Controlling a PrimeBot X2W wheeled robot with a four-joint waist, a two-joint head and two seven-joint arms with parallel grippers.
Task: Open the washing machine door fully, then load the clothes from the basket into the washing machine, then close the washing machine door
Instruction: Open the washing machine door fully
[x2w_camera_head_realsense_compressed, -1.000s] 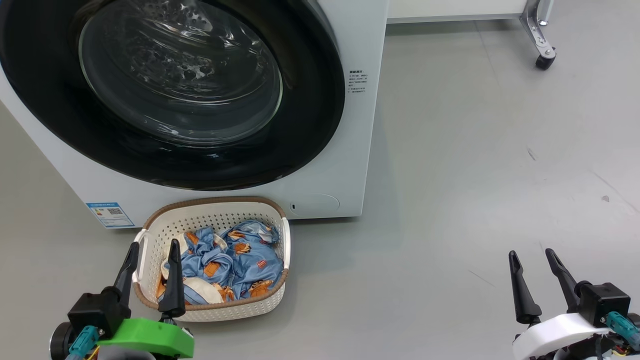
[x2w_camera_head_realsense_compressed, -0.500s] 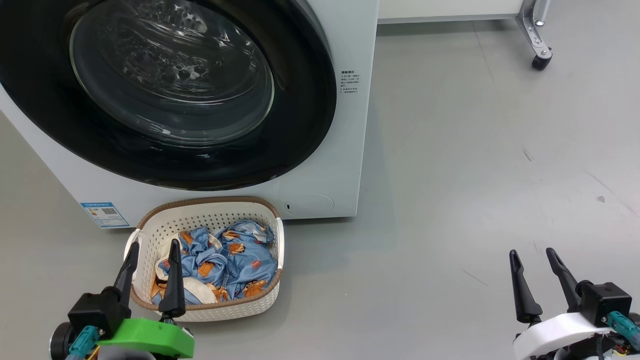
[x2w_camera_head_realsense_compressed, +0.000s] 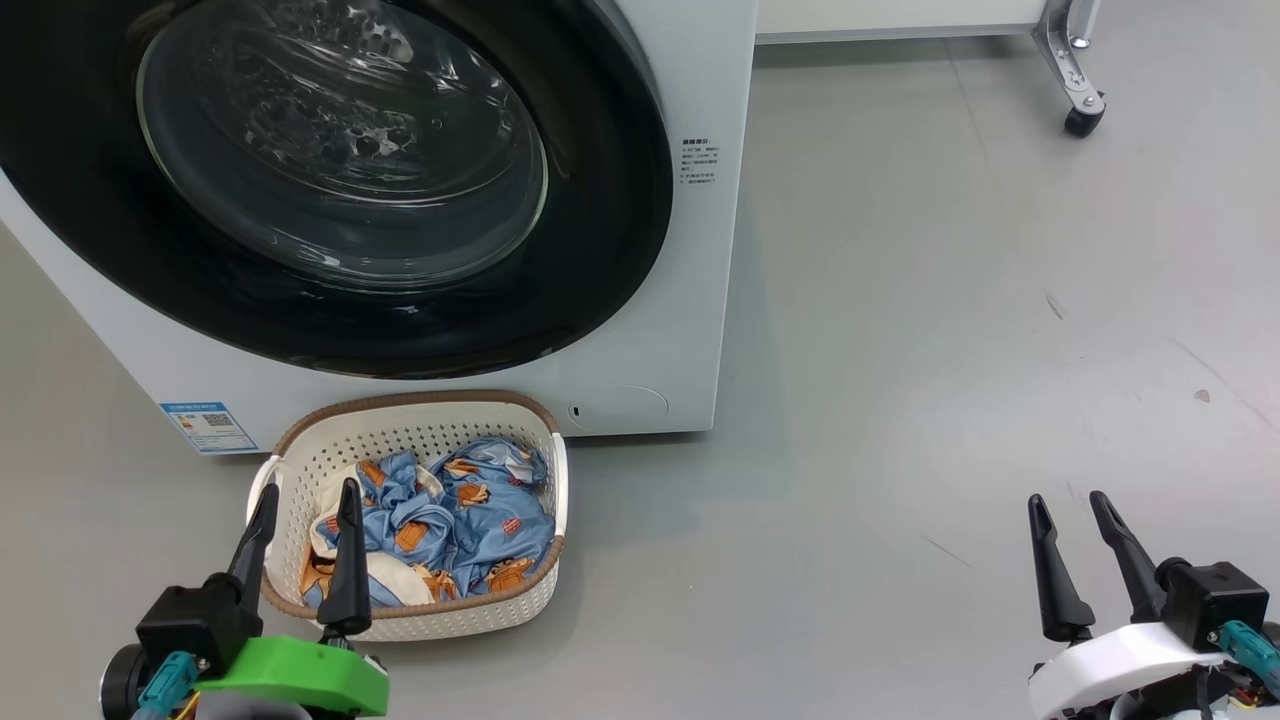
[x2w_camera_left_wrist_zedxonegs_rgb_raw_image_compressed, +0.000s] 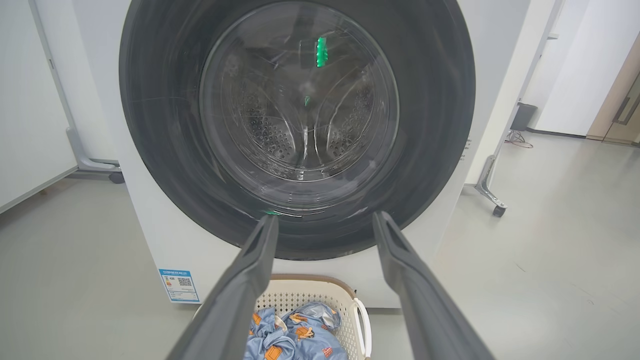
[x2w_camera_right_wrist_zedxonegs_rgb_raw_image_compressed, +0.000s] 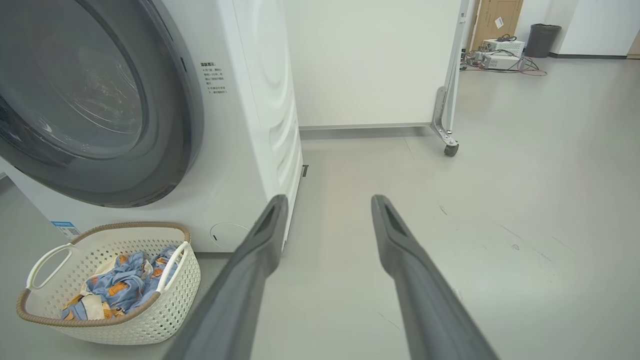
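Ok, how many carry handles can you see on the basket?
2. The left handle sits on the basket's left end, the right handle on its right end, both white loops. No others appear hidden.

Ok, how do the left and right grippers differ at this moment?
The left gripper sits on a green mount, the right gripper on a white mount. In the head view the left gripper overlaps the basket; the right gripper stands over the floor. The left gripper points squarely at the closed washing machine door; the right gripper points past it. Both are open and hold nothing.
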